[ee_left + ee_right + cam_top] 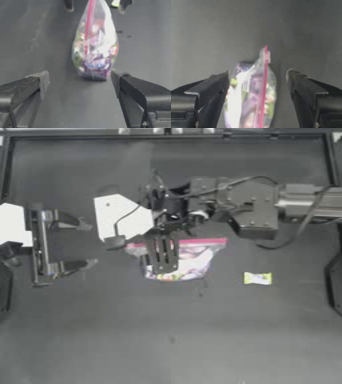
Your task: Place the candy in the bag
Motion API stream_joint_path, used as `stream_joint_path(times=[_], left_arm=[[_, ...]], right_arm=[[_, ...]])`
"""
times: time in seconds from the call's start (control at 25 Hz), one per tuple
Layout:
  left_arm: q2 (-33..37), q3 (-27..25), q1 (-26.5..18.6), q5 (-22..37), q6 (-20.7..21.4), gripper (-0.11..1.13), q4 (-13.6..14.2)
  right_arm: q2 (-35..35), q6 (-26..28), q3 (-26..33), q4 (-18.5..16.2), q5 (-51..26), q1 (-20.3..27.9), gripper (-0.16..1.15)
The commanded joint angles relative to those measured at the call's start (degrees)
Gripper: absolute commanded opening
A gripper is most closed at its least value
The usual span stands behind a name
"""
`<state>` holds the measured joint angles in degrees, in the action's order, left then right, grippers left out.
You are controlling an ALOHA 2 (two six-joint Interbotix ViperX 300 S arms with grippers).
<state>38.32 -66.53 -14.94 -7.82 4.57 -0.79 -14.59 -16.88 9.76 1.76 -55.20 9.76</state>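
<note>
The bag is a clear pouch with a pink-red strip along its mouth and colourful sweets inside. It lies mid-table. My right gripper reaches across from the right and stands over the bag's left part. In the right wrist view the bag sits between the open jaws of the right gripper, with the pink strip running up the gap. The candy, small and pale yellow-green, lies alone on the table to the right of the bag. My left gripper is open and empty at the left, facing the bag.
The right arm's body and cable stretch across the upper middle of the table. A white part shows just above and left of the bag. The table's raised rim runs along the far edge.
</note>
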Motion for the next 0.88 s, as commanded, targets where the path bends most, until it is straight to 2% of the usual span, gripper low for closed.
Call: stream_joint_path(times=[0.04, 0.24, 0.44, 0.88], left_arm=[[-1.4, 0.8, -0.1, -1.8, 0.2, 1.03, 0.2], [-2.7, 0.7, -0.1, -2.1, 0.3, 1.03, 0.3], [-2.1, -2.6, -0.1, -7.7, -0.1, 1.03, 0.0], [-2.3, -2.3, 0.0, -7.7, 0.2, 1.03, 0.2]], right_arm=[[0.0, -0.2, 3.3, 0.8, -0.6, 0.1, 0.96], [-2.4, -0.3, 6.3, 0.8, -2.8, 0.1, 0.95], [-4.3, -1.1, 8.3, 0.4, -4.1, 0.1, 0.94], [-7.1, -0.6, 10.9, -0.8, -6.9, 0.1, 0.94]])
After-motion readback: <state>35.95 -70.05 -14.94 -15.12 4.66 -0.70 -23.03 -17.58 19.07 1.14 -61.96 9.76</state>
